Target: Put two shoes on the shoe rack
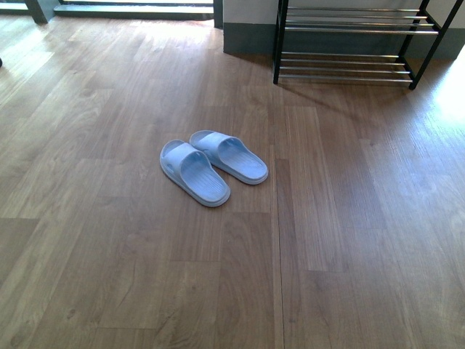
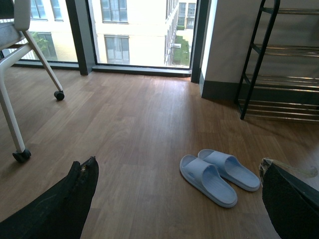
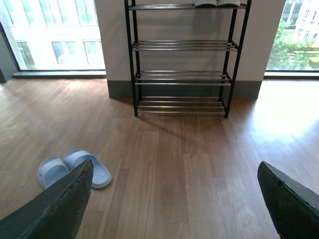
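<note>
Two pale blue slides lie side by side on the wood floor in the front view, one [image 1: 193,171] to the left and one [image 1: 230,155] to the right. They show in the left wrist view [image 2: 208,180] and partly in the right wrist view [image 3: 55,168]. The shoe rack [image 1: 352,40] stands against the far wall, right of the slides; the right wrist view shows its chrome tiers [image 3: 182,74] and white soles [image 3: 217,3] on the top tier. My left gripper [image 2: 179,172] is open and empty, above the floor short of the slides. My right gripper [image 3: 174,172] is open and empty. Neither arm shows in the front view.
A chair with caster wheels [image 2: 22,154] stands left in the left wrist view. Large windows [image 2: 134,32] run along the far wall left of the rack. Bare wood floor [image 1: 349,218] lies between slides and rack.
</note>
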Motion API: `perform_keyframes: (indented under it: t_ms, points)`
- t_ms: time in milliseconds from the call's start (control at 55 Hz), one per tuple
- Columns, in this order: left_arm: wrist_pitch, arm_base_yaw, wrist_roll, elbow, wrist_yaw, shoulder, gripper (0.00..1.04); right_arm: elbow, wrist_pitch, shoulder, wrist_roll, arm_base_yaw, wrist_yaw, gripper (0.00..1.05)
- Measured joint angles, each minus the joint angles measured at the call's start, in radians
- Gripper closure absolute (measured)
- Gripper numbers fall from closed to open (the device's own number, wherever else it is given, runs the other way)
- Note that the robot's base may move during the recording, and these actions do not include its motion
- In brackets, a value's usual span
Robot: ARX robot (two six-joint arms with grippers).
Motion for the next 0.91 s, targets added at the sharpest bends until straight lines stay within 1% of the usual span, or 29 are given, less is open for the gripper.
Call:
perform_keyframes:
  t_ms: [908]
  points:
    - [0.000,0.000,0.000,0.000,0.000,0.000,0.09,0.000,0.000,0.000,0.000,0.000,0.000,0.09]
